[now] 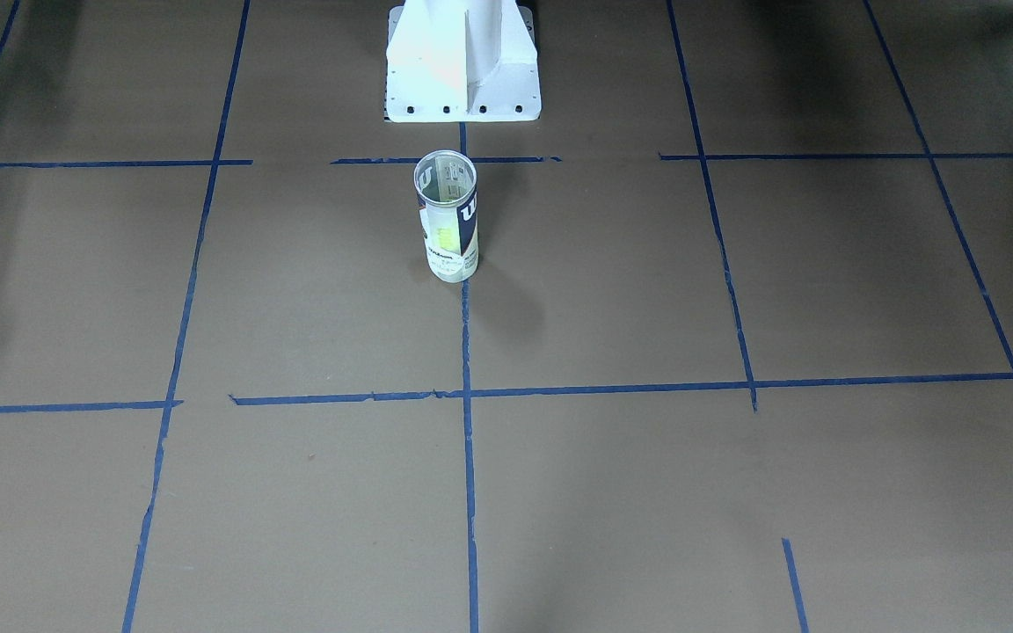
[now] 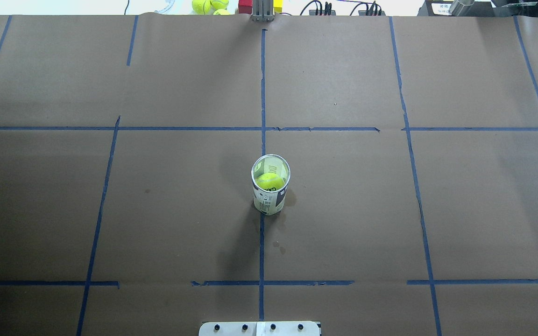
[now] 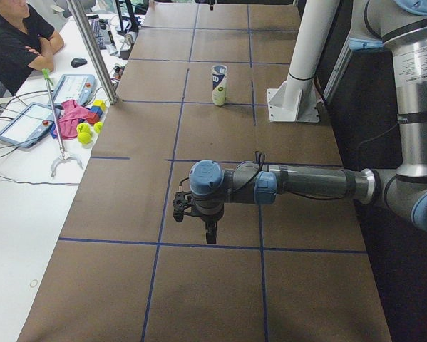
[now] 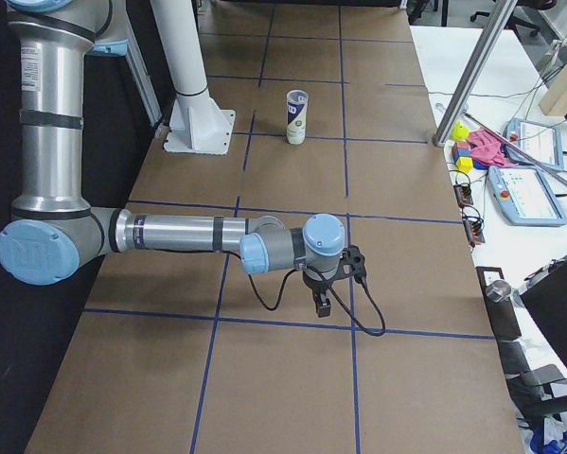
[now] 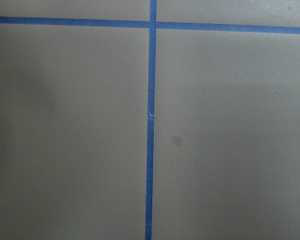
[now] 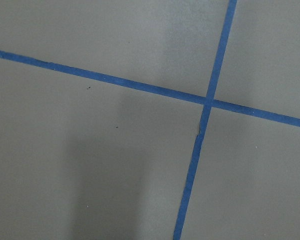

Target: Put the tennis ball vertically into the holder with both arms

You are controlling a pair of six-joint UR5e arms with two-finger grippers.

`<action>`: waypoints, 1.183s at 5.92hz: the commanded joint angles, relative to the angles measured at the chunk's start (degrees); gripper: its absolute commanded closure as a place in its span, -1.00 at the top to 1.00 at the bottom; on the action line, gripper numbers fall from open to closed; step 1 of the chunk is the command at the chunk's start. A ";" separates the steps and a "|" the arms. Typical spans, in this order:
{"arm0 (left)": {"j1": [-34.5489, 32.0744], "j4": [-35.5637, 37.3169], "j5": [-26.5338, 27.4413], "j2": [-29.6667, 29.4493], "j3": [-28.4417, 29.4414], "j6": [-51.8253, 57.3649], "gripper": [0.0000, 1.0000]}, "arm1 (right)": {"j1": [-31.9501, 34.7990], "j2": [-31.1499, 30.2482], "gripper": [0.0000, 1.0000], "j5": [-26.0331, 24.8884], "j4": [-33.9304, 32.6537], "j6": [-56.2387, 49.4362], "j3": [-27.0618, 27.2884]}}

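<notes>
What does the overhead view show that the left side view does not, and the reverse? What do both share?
Only overhead: a look into the open top of the can at the tennis ball inside. Only the left side view: the robot's left arm stretched out above the table, and a person at the side desk. Both: the can upright on the brown table with blue tape lines.

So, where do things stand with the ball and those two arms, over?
Left tool and right tool far from holder, grip unclear. Tennis ball inside upright holder. Nothing blocking it.
</notes>
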 commanded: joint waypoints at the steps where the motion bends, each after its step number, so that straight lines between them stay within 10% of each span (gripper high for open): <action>1: 0.01 0.04 -0.63 0.01 0.34 -0.21 1.00 | 1.21 1.69 1.00 -0.76 -5.69 -5.17 1.14; 7: 0.18 -0.05 -0.63 -1.13 0.16 0.05 1.00 | 2.09 2.31 1.00 4.07 -11.95 -8.22 -3.76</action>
